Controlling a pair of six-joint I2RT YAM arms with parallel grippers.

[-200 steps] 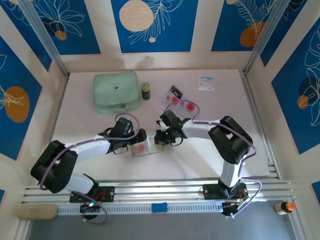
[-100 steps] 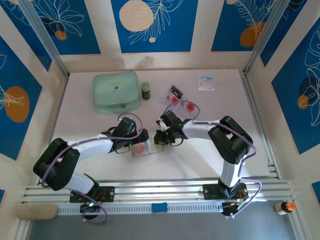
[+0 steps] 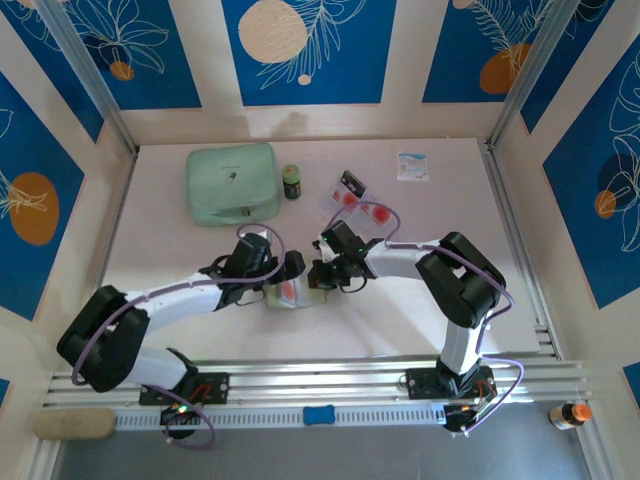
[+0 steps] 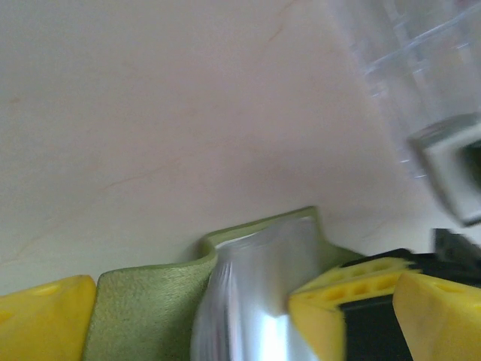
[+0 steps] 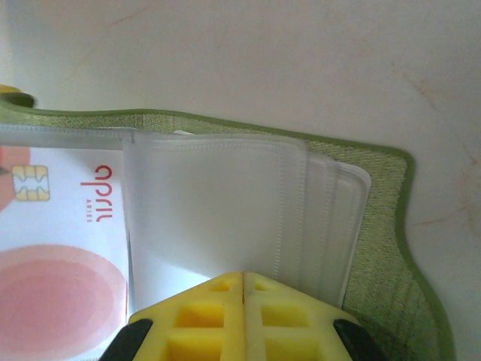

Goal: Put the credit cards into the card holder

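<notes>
Since a second ago the left arm (image 3: 170,292) has stretched further right. Its left fingers (image 3: 283,277), which then sat just left of the card holder (image 3: 297,295), are now over the holder's left part. The red circle of the card (image 3: 288,291) inside, fully visible then, is now a narrow sliver. The holder itself lies where it did, on the table (image 3: 400,320) between the two wrists. The right arm (image 3: 400,258) has not moved. The left arm runs from its base up to a raised elbow at the far left, and its forearm then lies low across the table towards the middle. The left fingers are spread wide. In the left wrist view one yellow fingertip (image 4: 41,312) and a second yellow fingertip (image 4: 353,289) stand on either side of the holder's olive flap (image 4: 146,308) and a shiny clear sleeve (image 4: 252,293). Whether they touch these I cannot tell. The right arm folds at an elbow on the right, and its forearm reaches left to the holder's right edge. The right fingers (image 5: 244,312) are pressed together at the lower edge of the front clear sleeve. Whether they pinch it or only bear on it I cannot tell. Beside that sleeve a card sits in its pocket. Further back, more cards (image 3: 378,211) lie on a clear tray (image 3: 336,196).
</notes>
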